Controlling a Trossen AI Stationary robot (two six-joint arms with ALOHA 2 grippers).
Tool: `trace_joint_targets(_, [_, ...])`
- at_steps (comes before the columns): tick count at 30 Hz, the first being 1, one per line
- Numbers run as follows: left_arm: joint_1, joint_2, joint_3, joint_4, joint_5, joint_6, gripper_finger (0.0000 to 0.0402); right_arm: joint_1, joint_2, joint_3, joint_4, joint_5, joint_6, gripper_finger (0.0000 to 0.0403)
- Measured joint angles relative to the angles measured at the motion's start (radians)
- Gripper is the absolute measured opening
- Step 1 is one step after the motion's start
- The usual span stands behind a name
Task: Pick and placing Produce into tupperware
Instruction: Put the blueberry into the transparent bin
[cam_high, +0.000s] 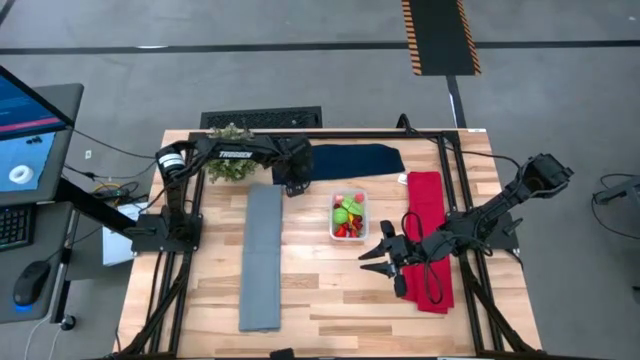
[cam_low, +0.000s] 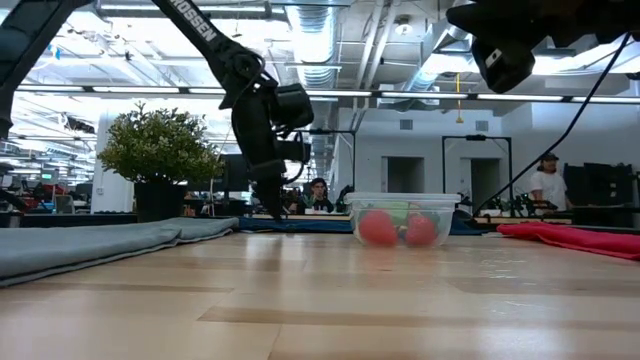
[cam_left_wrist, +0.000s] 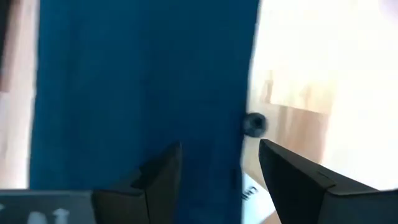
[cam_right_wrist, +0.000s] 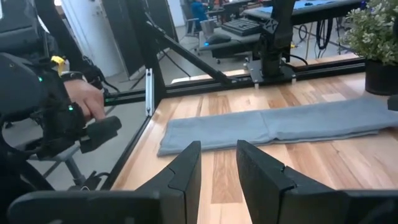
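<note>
Produce (cam_high: 348, 213) fills the tupperware (cam_high: 361, 197) between both empty end effectors, left (cam_high: 293, 187) and right (cam_high: 378, 254), fingers apart

Three cloths (cam_high: 263, 258), one tupperware (cam_high: 361, 214), one plant (cam_high: 231, 153)

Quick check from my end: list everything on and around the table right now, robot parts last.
tub: one, clear, table centre, between grey and red cloths
produce: several, green and red, inside tub
grey cloth: one, long strip, left of tub
navy cloth: one, far edge
red cloth: one, right side, under right arm
plant: one, green, far left corner
monitor: one, off table, left
left gripper: at navy cloth's left end, jaws open, empty
right gripper: right of tub, jaws apart, empty
</note>
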Motion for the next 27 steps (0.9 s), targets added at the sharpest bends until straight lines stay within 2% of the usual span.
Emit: trace_joint_targets(27, [-0.040,0.021,0.000,0.051,0.056,0.051,0.0206,0.000,0.000,0.000,0.000,0.000,0.001,0.0125])
